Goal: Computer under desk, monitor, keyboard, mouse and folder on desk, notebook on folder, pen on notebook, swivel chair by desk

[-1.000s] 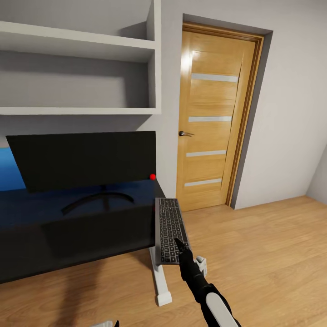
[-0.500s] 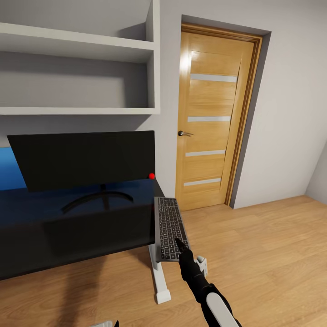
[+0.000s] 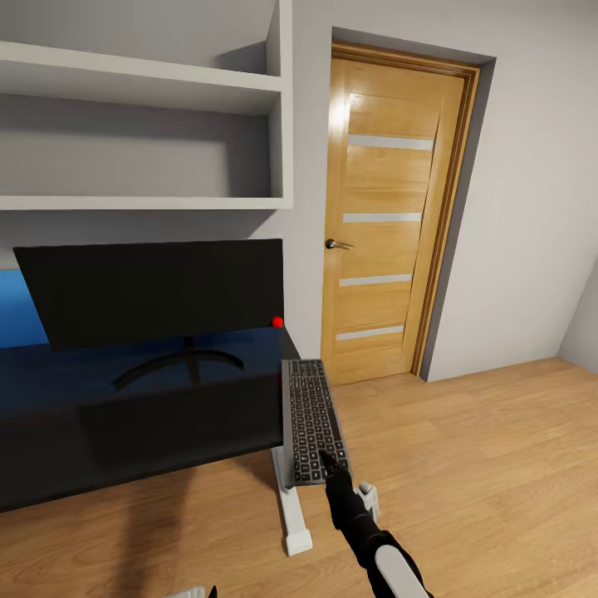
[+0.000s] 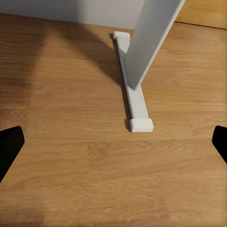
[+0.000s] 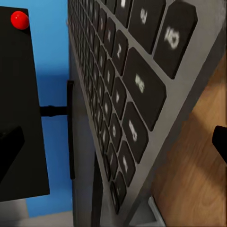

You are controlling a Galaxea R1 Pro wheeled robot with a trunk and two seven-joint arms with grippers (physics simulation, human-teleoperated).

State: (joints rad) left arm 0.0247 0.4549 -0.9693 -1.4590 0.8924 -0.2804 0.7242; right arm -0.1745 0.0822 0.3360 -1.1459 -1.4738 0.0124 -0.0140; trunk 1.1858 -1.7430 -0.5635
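Black and glossy, the desk [image 3: 124, 415] fills the left of the head view, with the monitor [image 3: 154, 291] standing on it, screen forward and its stand reflected in the top. On the desk's right end lies the keyboard [image 3: 311, 419], its near end jutting past the front edge over the wooden floor [image 3: 465, 465], long axis pointing away from the robot, beside the white desk leg [image 3: 291, 511]. Since a second ago it has slid a little toward the robot and slightly lower, while the whole view has barely shifted, so the right arm seems to have set it down and to be drawing back from it. It is already on the desk. The right gripper [image 3: 330, 459] meets the keyboard's near end; in its wrist view the keys [image 5: 123, 99] loom close and the dark fingers [image 5: 9, 146] sit wide at the frame's edges, so I judge it is open and has let go of the keyboard. The left gripper [image 4: 113, 146] hangs low over bare floor near the desk leg's foot [image 4: 141, 125], fingers spread and holding nothing. Next, the right gripper needs to back away, leaving the keyboard where it lies.
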